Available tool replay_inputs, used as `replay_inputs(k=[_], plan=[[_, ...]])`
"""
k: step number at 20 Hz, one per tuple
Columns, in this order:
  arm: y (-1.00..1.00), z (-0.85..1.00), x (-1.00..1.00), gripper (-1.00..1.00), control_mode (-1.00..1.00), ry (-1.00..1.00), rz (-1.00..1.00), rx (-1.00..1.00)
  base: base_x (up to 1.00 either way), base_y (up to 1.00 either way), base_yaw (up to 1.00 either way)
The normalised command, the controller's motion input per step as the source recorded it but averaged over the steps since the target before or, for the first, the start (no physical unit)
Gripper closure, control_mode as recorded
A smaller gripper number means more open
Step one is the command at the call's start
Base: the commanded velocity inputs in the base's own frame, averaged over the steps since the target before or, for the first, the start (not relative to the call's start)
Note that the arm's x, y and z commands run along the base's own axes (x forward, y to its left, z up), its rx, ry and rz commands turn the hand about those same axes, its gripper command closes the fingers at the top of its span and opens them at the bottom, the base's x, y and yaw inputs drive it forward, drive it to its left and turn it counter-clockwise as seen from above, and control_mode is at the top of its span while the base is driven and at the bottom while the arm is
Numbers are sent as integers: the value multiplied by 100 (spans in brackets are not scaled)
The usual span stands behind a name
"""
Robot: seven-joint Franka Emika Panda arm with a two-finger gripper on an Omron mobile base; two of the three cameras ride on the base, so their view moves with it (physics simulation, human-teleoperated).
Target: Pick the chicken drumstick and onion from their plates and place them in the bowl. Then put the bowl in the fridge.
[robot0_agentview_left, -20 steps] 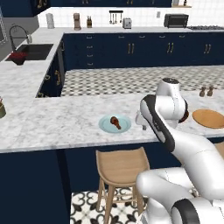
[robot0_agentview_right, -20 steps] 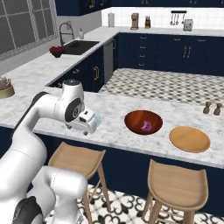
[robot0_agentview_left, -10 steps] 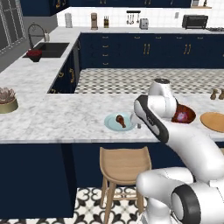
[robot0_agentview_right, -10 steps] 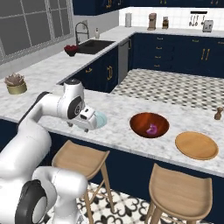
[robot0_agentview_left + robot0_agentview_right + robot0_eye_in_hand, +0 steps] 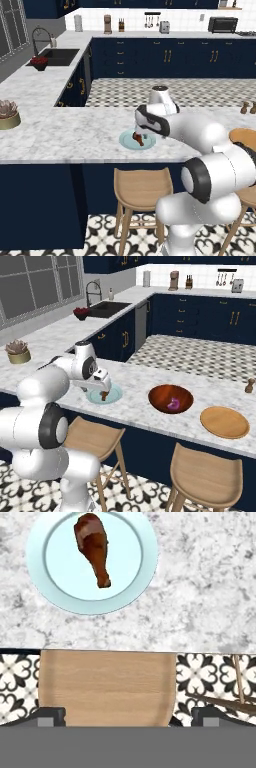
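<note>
The brown chicken drumstick (image 5: 93,548) lies on the pale blue plate (image 5: 125,582), thick end away from my fingertips. My gripper (image 5: 129,714) hovers open over the counter's front edge, just short of that plate, with nothing between its fingers. From the sides, the gripper (image 5: 105,388) (image 5: 142,133) hangs just short of the drumstick (image 5: 104,396) (image 5: 138,139) and the blue plate (image 5: 92,398) (image 5: 125,142). The purple onion (image 5: 174,404) rests inside the dark red-brown bowl (image 5: 159,393). The tan wooden plate (image 5: 224,422) (image 5: 244,136) lies bare to the right. The fridge is out of view.
Wooden stools (image 5: 95,433) (image 5: 207,471) (image 5: 142,182) stand under the counter's front edge, one directly below my hand (image 5: 107,687). A planter (image 5: 9,117) (image 5: 19,352) sits at the far left. Shakers (image 5: 248,386) stand at the right, and a sink (image 5: 55,56) lies on the back-left counter.
The base has driven, so the whole scene has shifted and more of the planter has come into view. My hand has settled closer to the blue plate, jaws still open.
</note>
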Motion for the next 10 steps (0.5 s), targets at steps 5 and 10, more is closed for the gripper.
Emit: replay_inputs(k=[5, 10], plan=[[5, -46, 35, -100, -100, 0, 7, 0, 0, 0, 0], [16, -40, 23, -100, -100, 0, 0, 0, 0, 0, 0]])
